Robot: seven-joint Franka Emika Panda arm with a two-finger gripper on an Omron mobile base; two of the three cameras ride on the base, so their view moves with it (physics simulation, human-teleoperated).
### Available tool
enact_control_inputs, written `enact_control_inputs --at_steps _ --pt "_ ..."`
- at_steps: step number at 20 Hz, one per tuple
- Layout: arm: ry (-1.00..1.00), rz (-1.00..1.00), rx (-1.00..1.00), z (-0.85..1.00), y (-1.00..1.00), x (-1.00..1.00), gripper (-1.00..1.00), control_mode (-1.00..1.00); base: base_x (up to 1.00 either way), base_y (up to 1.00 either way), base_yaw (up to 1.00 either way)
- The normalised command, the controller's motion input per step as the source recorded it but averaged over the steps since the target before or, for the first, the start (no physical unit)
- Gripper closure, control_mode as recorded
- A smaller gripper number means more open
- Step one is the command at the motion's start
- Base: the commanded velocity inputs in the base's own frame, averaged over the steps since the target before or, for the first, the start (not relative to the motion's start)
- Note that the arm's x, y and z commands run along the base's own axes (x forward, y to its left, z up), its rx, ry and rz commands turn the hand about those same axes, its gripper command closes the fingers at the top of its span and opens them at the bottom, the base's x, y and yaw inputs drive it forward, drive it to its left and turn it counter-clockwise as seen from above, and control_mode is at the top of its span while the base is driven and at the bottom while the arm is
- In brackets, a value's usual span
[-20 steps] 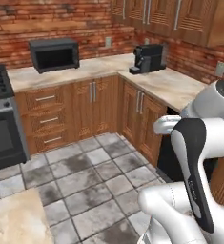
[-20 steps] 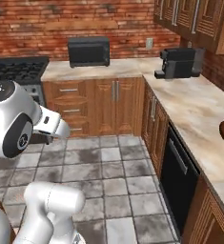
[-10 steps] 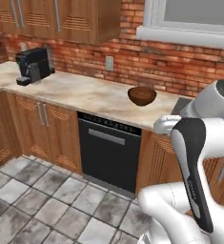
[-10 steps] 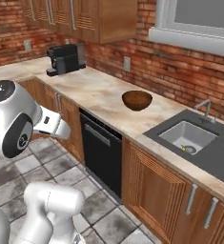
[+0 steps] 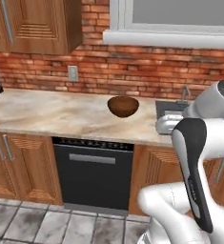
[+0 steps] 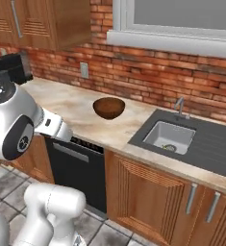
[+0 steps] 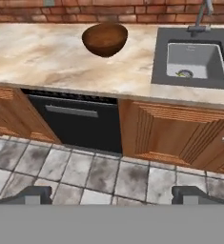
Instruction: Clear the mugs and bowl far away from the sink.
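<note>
Gripper (image 7: 111,194): jaws spread wide, empty, held back over the floor, facing the cabinets, likely because reach is not yet possible. Bowl (image 7: 105,39): upright on counter (image 7: 32,57), just left of sink (image 7: 195,59), well apart from gripper. Mugs: none discernible
</note>
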Motion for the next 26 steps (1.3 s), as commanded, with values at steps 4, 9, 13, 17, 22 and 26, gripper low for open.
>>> enact_control_inputs --at_steps 4,9,13,17,22,26 --pt "0.0 0.0 0.0 0.0 0.0 0.0 -1.0 1.0 1.0 1.0 -0.23" --pt "0.0 0.0 0.0 0.0 0.0 0.0 -1.0 1.0 0.99 0.43 -0.42" --pt "0.0 0.0 0.0 0.0 0.0 0.0 -1.0 1.0 0.79 0.1 -0.68" --pt "0.0 0.0 0.0 0.0 0.0 0.0 -1.0 1.0 0.41 0.22 -0.75" --pt "0.0 0.0 0.0 0.0 0.0 0.0 -1.0 1.0 0.77 0.49 -0.54" --pt "0.0 0.0 0.0 0.0 0.0 0.0 -1.0 1.0 0.9 0.0 -0.07"
